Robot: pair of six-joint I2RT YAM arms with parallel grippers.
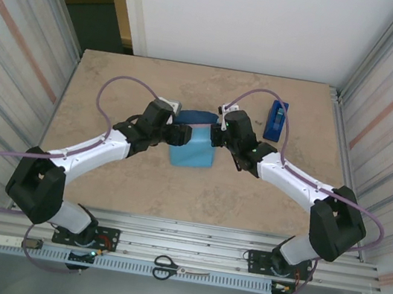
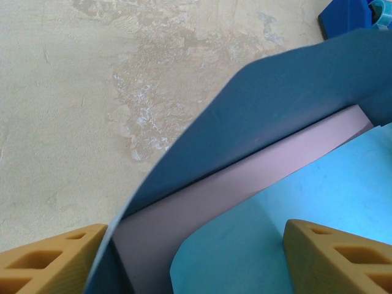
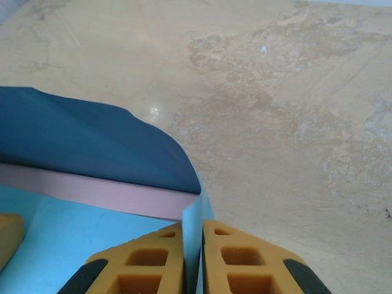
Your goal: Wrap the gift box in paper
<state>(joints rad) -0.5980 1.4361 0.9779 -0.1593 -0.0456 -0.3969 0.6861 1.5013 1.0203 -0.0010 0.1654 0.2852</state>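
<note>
Hollow-celled orange fingers clenched, the right end effector [image 3: 193, 239] pinches an upright edge of the thin paper [image 3: 92, 141] at the parcel's right side. The left end effector [image 2: 196, 257] stands released, its fingers wide on either side of the sheet. The paper lies folded sky-blue face out over the flat gift box [image 2: 245, 177], whose smooth pink edge shows beneath a curling navy flap at the far side. The parcel sits mid-tabletop [image 1: 262, 203], with a blocky blue tape dispenser [image 1: 275, 121] to its far right.
</note>
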